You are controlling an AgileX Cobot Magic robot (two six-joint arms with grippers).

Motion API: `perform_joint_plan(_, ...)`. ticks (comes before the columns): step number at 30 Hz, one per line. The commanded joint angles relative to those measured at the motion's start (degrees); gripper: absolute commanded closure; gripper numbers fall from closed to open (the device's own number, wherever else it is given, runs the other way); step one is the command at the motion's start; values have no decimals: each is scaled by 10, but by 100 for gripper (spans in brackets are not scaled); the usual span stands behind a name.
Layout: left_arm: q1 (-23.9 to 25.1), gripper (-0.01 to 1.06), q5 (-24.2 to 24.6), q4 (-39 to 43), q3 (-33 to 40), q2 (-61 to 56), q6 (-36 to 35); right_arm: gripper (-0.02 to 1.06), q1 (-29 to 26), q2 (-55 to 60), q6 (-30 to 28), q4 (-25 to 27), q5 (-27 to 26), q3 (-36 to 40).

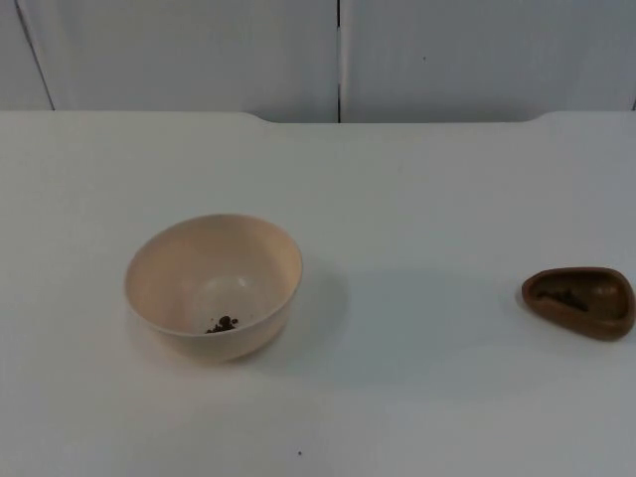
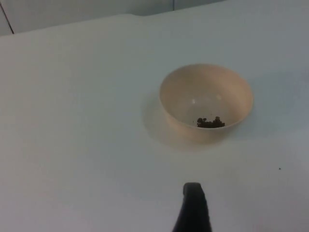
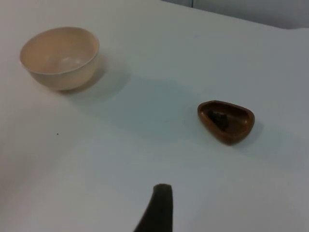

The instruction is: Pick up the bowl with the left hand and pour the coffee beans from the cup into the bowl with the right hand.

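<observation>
A cream bowl (image 1: pixel 214 283) stands upright on the white table (image 1: pixel 417 199), left of centre, with a few dark coffee beans (image 1: pixel 223 324) in its bottom. A small brown teardrop-shaped cup (image 1: pixel 581 300) rests on the table at the far right, holding some beans (image 1: pixel 561 295). My left gripper (image 2: pixel 193 208) waits above the table, well short of the bowl (image 2: pixel 206 99) and apart from it. My right gripper (image 3: pixel 157 208) also hangs back from the cup (image 3: pixel 226 121), with the bowl (image 3: pixel 60 55) farther off. Neither gripper holds anything.
The grey partition wall (image 1: pixel 338 50) closes the table's far edge. A tiny dark speck (image 1: pixel 300 454) lies near the front edge. Bare white table surface stretches between bowl and cup.
</observation>
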Motion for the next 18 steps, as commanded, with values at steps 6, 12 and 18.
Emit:
perform_joint_plan(6,-1,43,-1,3,3,-2,-8,29,0,-2,-5,-2,-1,1)
perform_joint_plan(12,-1,43,-1,3,3,-2,-8,25,0,-2,-5,-5,-1,1)
perform_joint_plan(18,-1,25,-1,3,3,-2,-8,-1,0,-2,-5,-2,-1,1)
